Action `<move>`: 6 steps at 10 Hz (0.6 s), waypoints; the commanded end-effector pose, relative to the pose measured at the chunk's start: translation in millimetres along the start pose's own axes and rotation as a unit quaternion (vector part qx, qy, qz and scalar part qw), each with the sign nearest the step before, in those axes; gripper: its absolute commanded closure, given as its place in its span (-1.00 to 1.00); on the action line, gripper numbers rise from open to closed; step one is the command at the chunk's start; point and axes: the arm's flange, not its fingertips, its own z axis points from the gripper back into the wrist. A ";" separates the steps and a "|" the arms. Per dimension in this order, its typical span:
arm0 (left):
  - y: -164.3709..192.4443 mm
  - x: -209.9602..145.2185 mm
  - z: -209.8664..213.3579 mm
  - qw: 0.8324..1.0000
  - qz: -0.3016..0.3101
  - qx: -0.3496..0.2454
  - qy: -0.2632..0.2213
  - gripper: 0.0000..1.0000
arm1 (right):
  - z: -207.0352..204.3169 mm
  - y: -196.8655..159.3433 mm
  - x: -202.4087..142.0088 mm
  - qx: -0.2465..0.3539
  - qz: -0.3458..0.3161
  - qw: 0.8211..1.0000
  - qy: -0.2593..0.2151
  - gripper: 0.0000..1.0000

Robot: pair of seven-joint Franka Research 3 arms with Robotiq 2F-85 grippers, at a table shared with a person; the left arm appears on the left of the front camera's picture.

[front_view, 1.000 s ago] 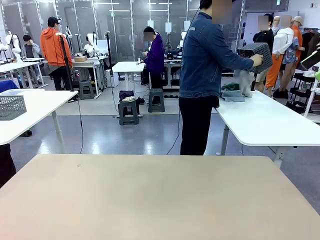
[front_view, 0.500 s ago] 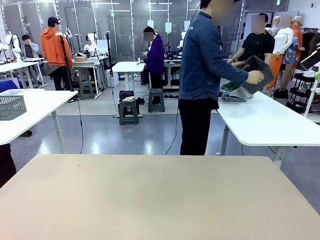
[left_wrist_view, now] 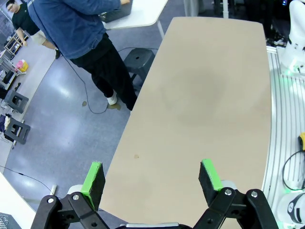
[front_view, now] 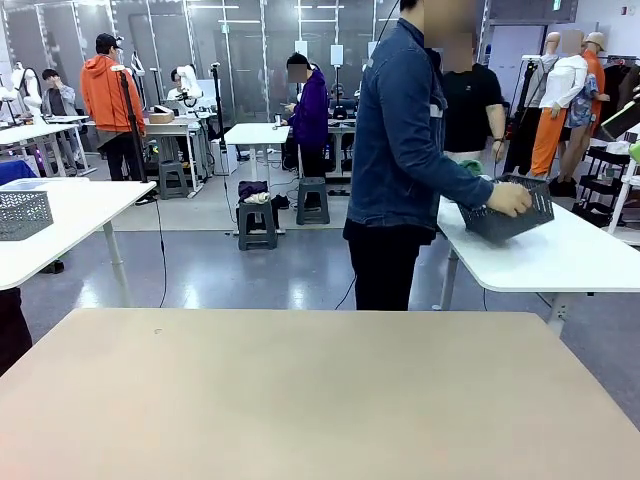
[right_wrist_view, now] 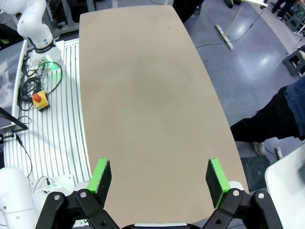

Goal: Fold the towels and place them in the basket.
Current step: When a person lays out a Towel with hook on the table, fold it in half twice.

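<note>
Both grippers hang over the bare beige rectangular table [front_view: 320, 400] and hold nothing. The left gripper [left_wrist_view: 151, 177] has its green pads spread wide apart, and under them we see only the table top. The right gripper [right_wrist_view: 158, 175] is spread in the same way, also with empty table under it.

The dark grey plastic basket with lattice walls [front_view: 525, 215] is not on our table. It is at the white table [front_view: 560, 255] beyond the far edge, toward the robot's right side. A person in a blue denim jacket [front_view: 400, 150] stands between the two tables, and the person's hand [front_view: 510, 198] grips the basket at its rim. The basket is a little tilted, and we cannot tell if it rests on the white top or is just above it. Its long axis runs roughly from left to right, as the front view shows it.

A small piece of green cloth [front_view: 470, 167] shows just behind the person's forearm. It may be one of the towels, but we cannot be sure.

We judge that the folding has not yet begun, because no towel lies within reach. The basket lies far ahead and to the right of both grippers, so the right arm is the nearer one.
</note>
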 end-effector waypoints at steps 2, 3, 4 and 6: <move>0.5 1.1 -0.6 1.000 -0.003 -0.003 -0.007 -1.00 | -0.2 0.4 0.9 0.002 0.005 1.000 -0.006 -1.00; 0.5 1.1 -0.6 1.000 -0.003 -0.003 -0.007 -1.00 | -0.2 0.4 0.9 0.002 0.005 1.000 -0.006 -1.00; 0.5 1.1 -0.6 1.000 -0.003 -0.003 -0.007 -1.00 | -0.2 0.4 0.9 0.002 0.005 1.000 -0.006 -1.00; 0.5 1.1 -0.6 1.000 -0.003 -0.003 -0.007 -1.00 | -0.2 0.4 0.9 0.002 0.005 1.000 -0.006 -1.00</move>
